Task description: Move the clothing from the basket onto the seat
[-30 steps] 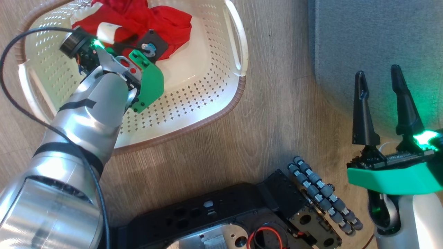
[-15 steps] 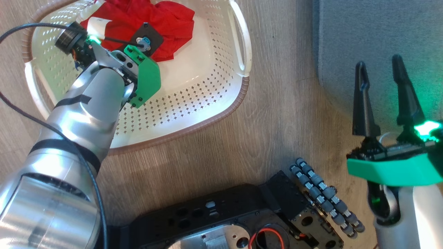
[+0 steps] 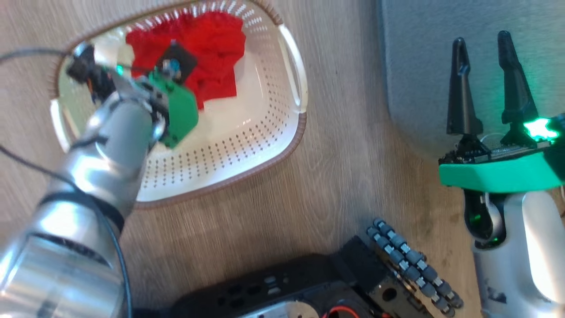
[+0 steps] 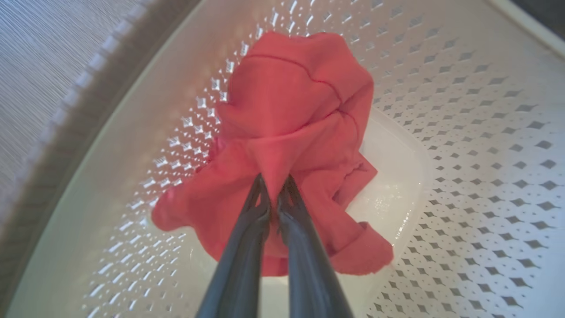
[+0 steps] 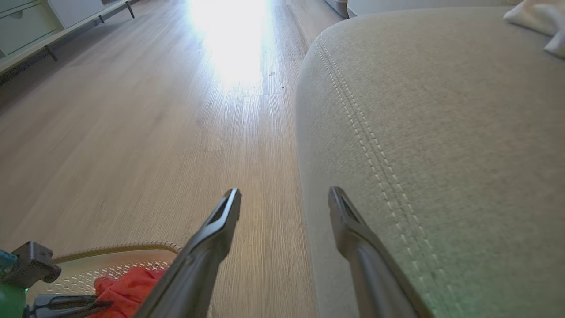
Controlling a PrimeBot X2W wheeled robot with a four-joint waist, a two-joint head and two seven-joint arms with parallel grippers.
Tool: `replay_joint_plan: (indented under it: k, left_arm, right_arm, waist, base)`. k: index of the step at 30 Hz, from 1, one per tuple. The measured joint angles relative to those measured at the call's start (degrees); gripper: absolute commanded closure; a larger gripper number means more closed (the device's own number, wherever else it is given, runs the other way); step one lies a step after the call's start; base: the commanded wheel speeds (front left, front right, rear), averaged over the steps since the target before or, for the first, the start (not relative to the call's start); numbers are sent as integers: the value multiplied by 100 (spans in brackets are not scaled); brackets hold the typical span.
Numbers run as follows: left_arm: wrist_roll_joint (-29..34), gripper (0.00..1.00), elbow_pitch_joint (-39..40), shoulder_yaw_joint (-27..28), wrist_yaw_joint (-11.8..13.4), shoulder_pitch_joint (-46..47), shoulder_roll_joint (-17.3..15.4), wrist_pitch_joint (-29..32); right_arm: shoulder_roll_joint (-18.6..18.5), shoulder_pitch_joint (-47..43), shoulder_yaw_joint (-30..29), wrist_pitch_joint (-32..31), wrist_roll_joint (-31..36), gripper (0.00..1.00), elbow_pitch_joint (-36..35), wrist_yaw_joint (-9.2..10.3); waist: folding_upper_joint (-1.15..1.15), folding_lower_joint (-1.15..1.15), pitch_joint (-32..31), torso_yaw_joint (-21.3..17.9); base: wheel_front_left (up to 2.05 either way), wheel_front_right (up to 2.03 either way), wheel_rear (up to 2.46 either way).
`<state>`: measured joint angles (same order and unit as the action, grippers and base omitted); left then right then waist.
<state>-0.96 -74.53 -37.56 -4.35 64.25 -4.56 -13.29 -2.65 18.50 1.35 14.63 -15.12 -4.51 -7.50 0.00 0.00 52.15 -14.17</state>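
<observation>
The grasp is in hand. The left gripper (image 4: 274, 182) reaches into the basket (image 4: 463, 110), its two dark fingers pressed together on a raised fold of the red clothing (image 4: 291, 101). The clothing lies heaped against the basket's far wall. The basket stands on the wooden floor (image 3: 344, 154), left of the grey seat (image 3: 423, 66) and apart from it. The right gripper (image 3: 482, 39) hangs empty over the seat's near left edge, fingers spread wide. The next move probably calls for a lift high enough that the hanging cloth clears the rim, then a carry rightward to the seat. Whether one garment or both would rise cannot be told.
</observation>
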Motion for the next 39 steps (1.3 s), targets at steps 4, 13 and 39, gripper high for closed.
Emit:
replay_joint_plan:
  k: [4, 13, 39]
  left_arm:
    - [-218, 100, 37, 53, -2, -569, 55, -91]
    - [-664, 100, 1146, 333, 0, -1338, 109, -100]
    - [-960, 100, 5427, 2363, 301, -3621, 73, -112]
  right_arm:
    - [-1, -12, -129, 0, 130, 0, 314, 0]
    - [-2, -148, -318, 0, 467, 0, 751, 0]
    - [-2, -1110, -241, 0, 567, 0, 1374, 0]
  waist:
    - [0, -1, -491, 58]
    - [0, -1, -1746, 380]
    - [1, -1, -4451, 1309]
  base:
    - [0, 0, 0]
    - [0, 0, 0]
    - [0, 0, 0]
